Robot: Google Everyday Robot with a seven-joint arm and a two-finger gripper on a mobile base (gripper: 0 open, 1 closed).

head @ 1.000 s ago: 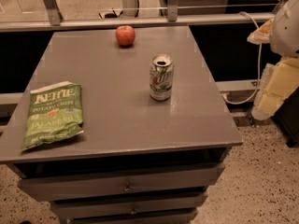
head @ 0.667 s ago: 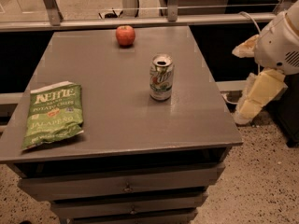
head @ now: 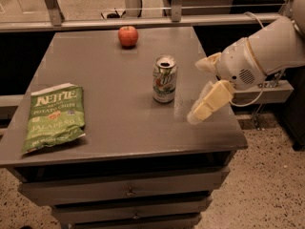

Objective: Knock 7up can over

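The 7up can (head: 165,80) is silver-white with green lettering. It stands upright on the grey table (head: 119,123), right of the middle, with its top opened. My gripper (head: 196,92) comes in from the right on a white arm and hovers over the table's right part, a short way right of the can and not touching it. Its two cream fingers (head: 209,101) are spread apart with nothing between them.
A green Kettle chip bag (head: 55,116) lies flat at the table's front left. A red apple (head: 127,36) sits at the back centre. Drawers (head: 128,191) are below the tabletop. A railing (head: 143,20) runs behind the table.
My arm has swung in from the right edge of the view toward the left, over the table's right side and closer to the can. The can, bag and apple have not moved.
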